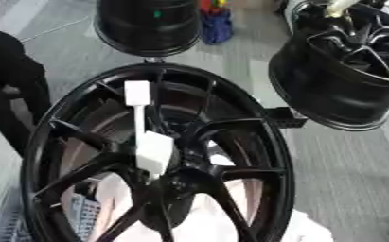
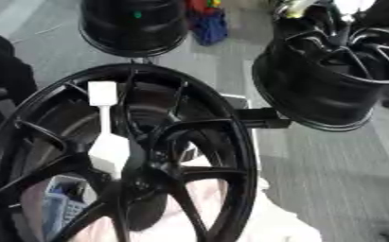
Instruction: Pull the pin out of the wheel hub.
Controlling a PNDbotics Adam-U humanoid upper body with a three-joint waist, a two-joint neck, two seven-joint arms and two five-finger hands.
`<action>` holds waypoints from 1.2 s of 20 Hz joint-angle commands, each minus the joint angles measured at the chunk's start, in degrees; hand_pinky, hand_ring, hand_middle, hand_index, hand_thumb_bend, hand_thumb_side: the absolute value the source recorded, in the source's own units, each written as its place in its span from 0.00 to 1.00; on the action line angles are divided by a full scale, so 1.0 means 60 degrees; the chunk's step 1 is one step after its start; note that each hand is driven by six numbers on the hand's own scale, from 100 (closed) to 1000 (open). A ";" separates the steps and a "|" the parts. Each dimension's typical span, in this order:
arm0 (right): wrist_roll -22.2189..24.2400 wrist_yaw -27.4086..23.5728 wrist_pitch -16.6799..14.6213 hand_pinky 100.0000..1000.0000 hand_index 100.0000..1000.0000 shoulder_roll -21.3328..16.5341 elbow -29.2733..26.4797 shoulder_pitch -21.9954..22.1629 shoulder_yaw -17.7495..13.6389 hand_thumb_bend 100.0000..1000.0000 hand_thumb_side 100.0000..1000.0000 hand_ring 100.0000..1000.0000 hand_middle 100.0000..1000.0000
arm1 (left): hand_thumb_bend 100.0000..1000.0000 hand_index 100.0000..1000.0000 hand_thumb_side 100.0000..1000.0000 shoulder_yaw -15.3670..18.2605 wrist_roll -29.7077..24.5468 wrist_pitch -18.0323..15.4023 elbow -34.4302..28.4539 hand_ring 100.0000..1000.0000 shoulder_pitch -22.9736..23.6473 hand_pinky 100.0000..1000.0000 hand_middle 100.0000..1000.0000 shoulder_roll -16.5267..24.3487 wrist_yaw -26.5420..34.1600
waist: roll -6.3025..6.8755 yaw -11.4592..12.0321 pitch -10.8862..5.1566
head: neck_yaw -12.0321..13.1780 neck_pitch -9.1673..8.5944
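No robot hand is seen in either eye view. A white plastic pin [image 1: 144, 132] with a block-shaped head is seated in the centre of the large black spoked wheel hub [image 1: 230, 127], rising from it. Two further black rims [image 1: 346, 71] are set behind the hub.

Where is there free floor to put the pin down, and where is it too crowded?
Bare grey floor lies right of the near wheel hub, below the right wheel. A smaller bare patch lies upper left, before the far wheel. It is crowded around the white pin between the spokes, and between the wheels. No hand shows.
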 commanded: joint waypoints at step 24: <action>-0.1980 0.2587 0.2142 0.82 0.87 0.2149 -0.1242 0.6706 -0.4138 0.00 0.11 0.93 0.91 | 0.00 0.63 0.51 0.0318 0.0135 -0.0133 -0.0322 0.55 0.0314 0.89 0.69 -0.0134 -0.0522 | 0.0508 -0.0434 0.0385 | 0.1023 0.0037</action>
